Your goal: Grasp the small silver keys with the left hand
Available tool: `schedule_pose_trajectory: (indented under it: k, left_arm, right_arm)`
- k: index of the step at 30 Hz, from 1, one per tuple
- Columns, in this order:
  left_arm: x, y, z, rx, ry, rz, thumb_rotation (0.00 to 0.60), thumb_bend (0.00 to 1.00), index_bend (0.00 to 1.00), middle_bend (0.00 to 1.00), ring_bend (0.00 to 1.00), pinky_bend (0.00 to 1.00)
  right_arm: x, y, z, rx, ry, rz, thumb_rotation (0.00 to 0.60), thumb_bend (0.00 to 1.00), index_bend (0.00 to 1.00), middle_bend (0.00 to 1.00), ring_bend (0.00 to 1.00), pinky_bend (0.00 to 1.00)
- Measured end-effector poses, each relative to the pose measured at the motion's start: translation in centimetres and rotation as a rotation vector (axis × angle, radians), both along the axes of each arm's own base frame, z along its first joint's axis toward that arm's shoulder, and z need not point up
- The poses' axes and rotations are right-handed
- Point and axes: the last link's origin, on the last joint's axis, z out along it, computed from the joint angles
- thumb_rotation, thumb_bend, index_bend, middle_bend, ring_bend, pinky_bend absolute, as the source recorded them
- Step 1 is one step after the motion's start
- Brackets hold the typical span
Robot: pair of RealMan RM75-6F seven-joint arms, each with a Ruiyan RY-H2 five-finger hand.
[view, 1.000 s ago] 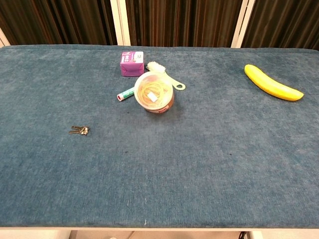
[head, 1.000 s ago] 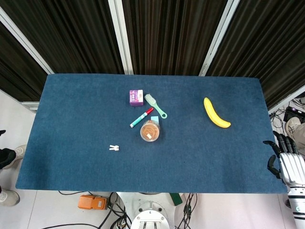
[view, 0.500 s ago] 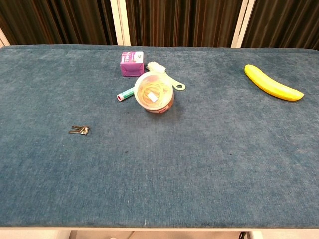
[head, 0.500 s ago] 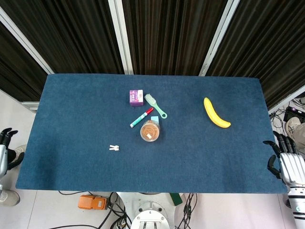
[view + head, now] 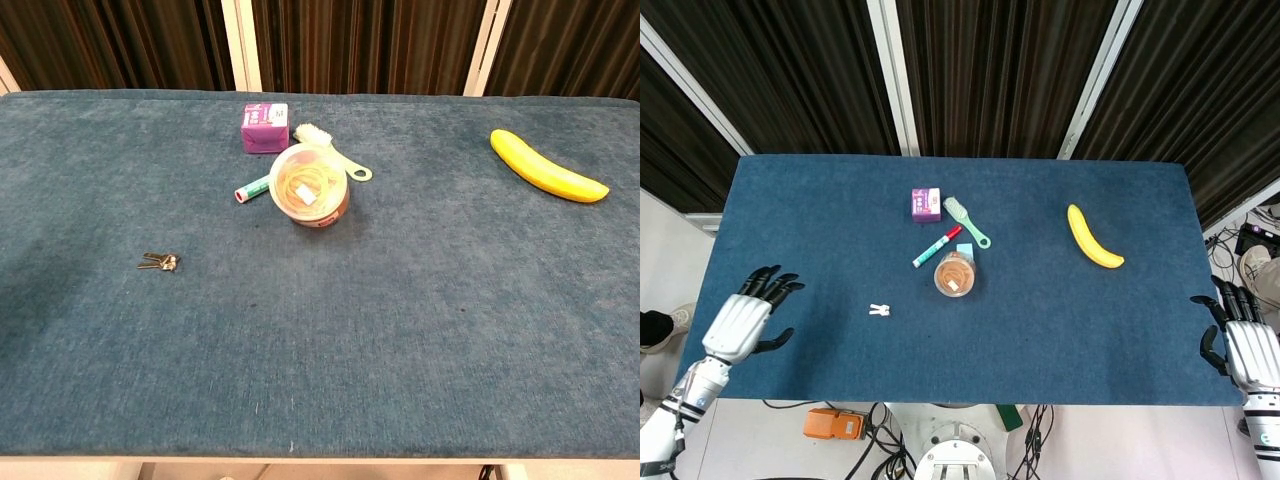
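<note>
The small silver keys lie flat on the blue table, toward its front left; the chest view shows the keys too. My left hand hovers over the table's front left corner, fingers spread and empty, well to the left of the keys. My right hand sits at the table's right edge, fingers apart, holding nothing. Neither hand appears in the chest view.
Mid-table stand a round jar, a red-and-green marker, a purple box and a green brush. A banana lies to the right. An orange device is on the floor below the front edge.
My left hand has come in from the left edge and now hovers over the table's front left corner. The right hand and all objects have stayed put.
</note>
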Motion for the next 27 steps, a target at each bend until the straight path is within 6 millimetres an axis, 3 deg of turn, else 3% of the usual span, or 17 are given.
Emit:
schedule_pose_trajectory:
  k: [18, 27]
  left_arm:
    - [5.5, 3.3, -7.3, -0.209, 0.001, -0.167, 0.600, 0.26, 0.29, 0.15, 0.01, 0.07]
    - [6.6, 4.9, -10.6, -0.254, 0.021, -0.177, 0.600, 0.26, 0.32, 0.15, 0.01, 0.07]
  right_arm:
    - [-0.1, -0.2, -0.1, 0.005, -0.005, -0.011, 0.600, 1.00, 0.33, 0.10, 0.05, 0.00]
    - [-0.1, -0.2, -0.1, 0.011, -0.008, -0.014, 0.600, 1.00, 0.33, 0.10, 0.05, 0.00]
